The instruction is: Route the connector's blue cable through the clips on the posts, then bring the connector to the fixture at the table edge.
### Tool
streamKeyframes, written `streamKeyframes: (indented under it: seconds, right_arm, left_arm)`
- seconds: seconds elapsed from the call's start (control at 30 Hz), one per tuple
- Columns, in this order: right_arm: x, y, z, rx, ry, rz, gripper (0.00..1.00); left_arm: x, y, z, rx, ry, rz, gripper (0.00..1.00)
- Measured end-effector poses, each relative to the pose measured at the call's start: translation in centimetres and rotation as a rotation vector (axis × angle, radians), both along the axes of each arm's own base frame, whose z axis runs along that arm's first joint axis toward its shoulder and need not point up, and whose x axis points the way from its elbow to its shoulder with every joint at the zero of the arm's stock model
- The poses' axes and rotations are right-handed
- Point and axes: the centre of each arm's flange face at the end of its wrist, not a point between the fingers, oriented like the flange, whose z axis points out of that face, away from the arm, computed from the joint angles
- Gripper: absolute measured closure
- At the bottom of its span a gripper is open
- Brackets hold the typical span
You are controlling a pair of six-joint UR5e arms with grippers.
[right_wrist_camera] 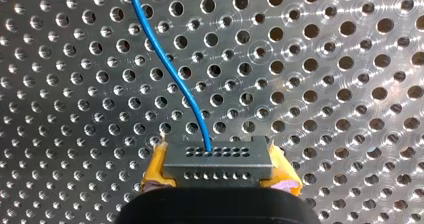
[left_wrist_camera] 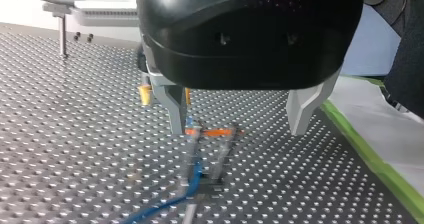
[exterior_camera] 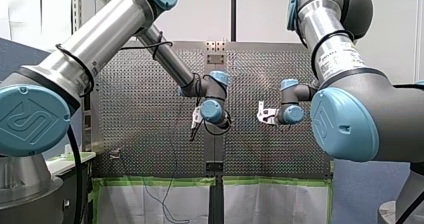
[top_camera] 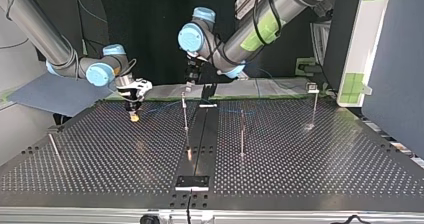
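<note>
In the right wrist view the grey connector [right_wrist_camera: 217, 159] sits clamped between the yellow pads [right_wrist_camera: 155, 168] of my right gripper [right_wrist_camera: 218, 174], which is shut on it. Its blue cable [right_wrist_camera: 170, 69] runs ahead over the perforated plate. At the top view's left this gripper [top_camera: 133, 115] hangs low over the table. My left gripper [left_wrist_camera: 236, 132] is open, its metal fingers [left_wrist_camera: 172, 109] astride the clip [left_wrist_camera: 210, 132] of a post, where the blue cable [left_wrist_camera: 195, 176] passes. In the top view it [top_camera: 189, 81] is just above the middle post [top_camera: 185, 115].
Other thin posts [top_camera: 242, 131] [top_camera: 314, 106] stand on the table, and one rod [top_camera: 54, 146] leans at the top view's left. A black fixture [top_camera: 192, 182] sits at the near table edge on a dark centre strip. Green tape [left_wrist_camera: 372, 156] lines the table's side.
</note>
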Motion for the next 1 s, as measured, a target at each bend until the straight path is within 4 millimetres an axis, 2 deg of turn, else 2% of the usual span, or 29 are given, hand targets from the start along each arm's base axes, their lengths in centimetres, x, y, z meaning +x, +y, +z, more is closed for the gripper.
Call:
streamKeyframes:
  seconds: [0.07, 0.2, 1.0]
  right_arm:
    - [0.01, 0.01, 0.0, 0.0, 0.0, 0.0, 1.0]
    - [0.04, 0.03, -0.01, 0.001, 0.0, 0.001, 1.0]
    - [0.08, 0.07, -0.02, 0.0, 0.001, 0.002, 1.0]
  left_arm:
    - [0.13, 0.0, -0.93, -0.005, 0.005, 0.002, 0.02]
    - [0.4, 0.04, -1.52, -0.025, 0.005, 0.011, 0.02]
    - [1.01, -0.48, -1.03, -0.077, -0.059, 0.033, 0.02]
